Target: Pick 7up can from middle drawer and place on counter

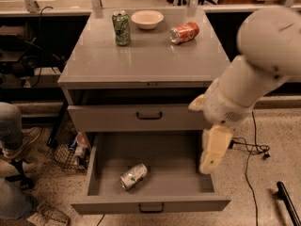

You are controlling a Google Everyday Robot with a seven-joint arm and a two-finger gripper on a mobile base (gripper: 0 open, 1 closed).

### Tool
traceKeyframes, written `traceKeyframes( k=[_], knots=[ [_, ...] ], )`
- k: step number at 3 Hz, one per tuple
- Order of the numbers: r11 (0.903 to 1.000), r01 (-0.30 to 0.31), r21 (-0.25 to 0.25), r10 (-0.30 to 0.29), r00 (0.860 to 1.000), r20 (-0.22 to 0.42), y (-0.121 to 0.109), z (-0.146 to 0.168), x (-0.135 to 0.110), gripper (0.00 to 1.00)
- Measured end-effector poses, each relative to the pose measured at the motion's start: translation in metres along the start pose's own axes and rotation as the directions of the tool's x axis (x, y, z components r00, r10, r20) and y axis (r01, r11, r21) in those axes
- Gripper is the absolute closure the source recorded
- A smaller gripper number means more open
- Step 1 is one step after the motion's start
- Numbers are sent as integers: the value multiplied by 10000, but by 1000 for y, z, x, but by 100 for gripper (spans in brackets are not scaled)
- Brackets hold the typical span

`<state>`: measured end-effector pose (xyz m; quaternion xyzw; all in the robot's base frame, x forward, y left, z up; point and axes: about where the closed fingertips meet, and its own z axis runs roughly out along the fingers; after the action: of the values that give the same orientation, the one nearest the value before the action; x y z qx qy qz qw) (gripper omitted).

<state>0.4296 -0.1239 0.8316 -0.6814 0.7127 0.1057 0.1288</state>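
Note:
The 7up can, pale silver with green print, lies on its side in the open middle drawer, near its front left of centre. The counter is the grey cabinet top above. My white arm comes in from the upper right, and the gripper hangs over the drawer's right part, well right of the can and above it. It holds nothing that I can see.
On the counter stand a dark green can upright, a white bowl and an orange-red can on its side. The upper drawer is slightly open. A person's legs are at the left. Cables lie on the floor right.

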Motion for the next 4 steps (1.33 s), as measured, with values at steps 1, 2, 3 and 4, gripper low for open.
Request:
traceKeyframes(
  k=[1, 2, 3, 4],
  knots=[
    [9925, 406, -1156, -261, 9919, 1246, 21, 69, -36, 0],
    [9761, 854, -1999, -378, 9723, 2306, 46, 127, -76, 0],
    [9761, 854, -1999, -378, 9723, 2306, 46, 127, -76, 0],
    [9758, 1429, -1657, -913, 9541, 2852, 33, 169, -74, 0]
  ],
)
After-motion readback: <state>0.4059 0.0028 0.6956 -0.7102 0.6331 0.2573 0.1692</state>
